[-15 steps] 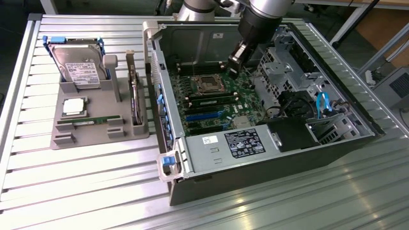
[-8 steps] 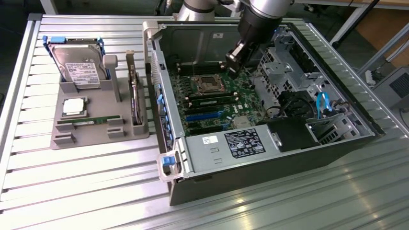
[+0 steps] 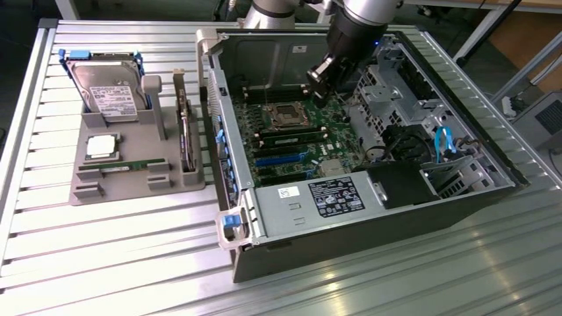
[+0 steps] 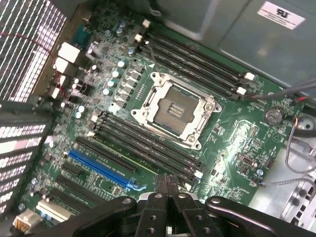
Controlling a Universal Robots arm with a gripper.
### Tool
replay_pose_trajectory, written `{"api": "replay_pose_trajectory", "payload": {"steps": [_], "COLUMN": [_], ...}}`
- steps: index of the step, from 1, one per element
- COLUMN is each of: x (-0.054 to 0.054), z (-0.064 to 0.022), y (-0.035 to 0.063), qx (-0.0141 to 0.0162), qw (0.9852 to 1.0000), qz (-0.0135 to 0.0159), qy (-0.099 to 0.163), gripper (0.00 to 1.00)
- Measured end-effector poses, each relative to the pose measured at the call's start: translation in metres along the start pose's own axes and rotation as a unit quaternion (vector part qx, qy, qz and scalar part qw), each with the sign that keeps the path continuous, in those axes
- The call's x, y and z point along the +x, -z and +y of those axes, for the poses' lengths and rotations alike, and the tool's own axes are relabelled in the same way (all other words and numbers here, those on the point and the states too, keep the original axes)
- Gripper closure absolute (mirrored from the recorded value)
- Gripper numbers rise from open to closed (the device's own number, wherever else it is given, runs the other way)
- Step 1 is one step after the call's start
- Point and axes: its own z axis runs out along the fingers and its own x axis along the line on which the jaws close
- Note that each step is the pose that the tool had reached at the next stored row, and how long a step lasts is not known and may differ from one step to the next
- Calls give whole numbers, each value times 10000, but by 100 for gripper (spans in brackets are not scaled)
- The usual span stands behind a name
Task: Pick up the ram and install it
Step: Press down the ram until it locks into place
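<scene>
- Ram (image 3: 120,166): slim green stick standing on its long edge in a slot of the grey holder (image 3: 131,187), near that holder's front edge, well apart from the gripper. Its chips are too small to make out.
- Gripper (image 3: 323,91): inside the open computer case (image 3: 263,230), hanging over the motherboard (image 3: 299,141) beside the processor socket (image 3: 285,116). In the wrist view the gripper (image 4: 168,186) has its two fingers (image 4: 161,185) pressed together with nothing between them; their tips hang over the edge of a bank of memory slots (image 4: 143,143). The gripper body is cut off by the picture's edge.
- Motherboard, wrist view (image 4: 232,138): open socket (image 4: 175,108) at centre, its metal frame visible; black memory slots on both sides of it; a blue slot (image 4: 101,170) further off. The exterior view shows a green stick seated in a memory slot beside the socket.
- Holder, other contents: hard drive (image 3: 110,92) standing tilted at the back; square silver processor chip (image 3: 101,146) lying flat just behind the ram; dark expansion card (image 3: 183,128) on edge along the side nearest the case, partly hidden by the holder's post.
- Case interior: power supply (image 3: 330,197) with a label at the front; drive cage and blue cable (image 3: 443,141) on the exterior view's right, partly hidden by the case wall.
- Table (image 3: 105,263): ribbed metal, bearing holder and case.
</scene>
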Motion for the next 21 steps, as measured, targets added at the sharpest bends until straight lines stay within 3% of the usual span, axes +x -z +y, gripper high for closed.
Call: {"api": "replay_pose_trajectory", "payload": {"steps": [5, 9, 16, 19, 20, 21], "x": [0, 0, 0, 0, 0, 0], "z": [0, 0, 0, 0, 0, 0], "y": [0, 0, 0, 0, 1, 0], "qx": [-26, -45, -77, -91, -100, -107], "qw": [9989, 9969, 9907, 9870, 9852, 9850], "qz": [-17, -30, -51, -60, -65, -68], "qy": [-468, -791, -1359, -1601, -1710, -1719], "gripper": [90, 90, 90, 90, 90, 90]}}
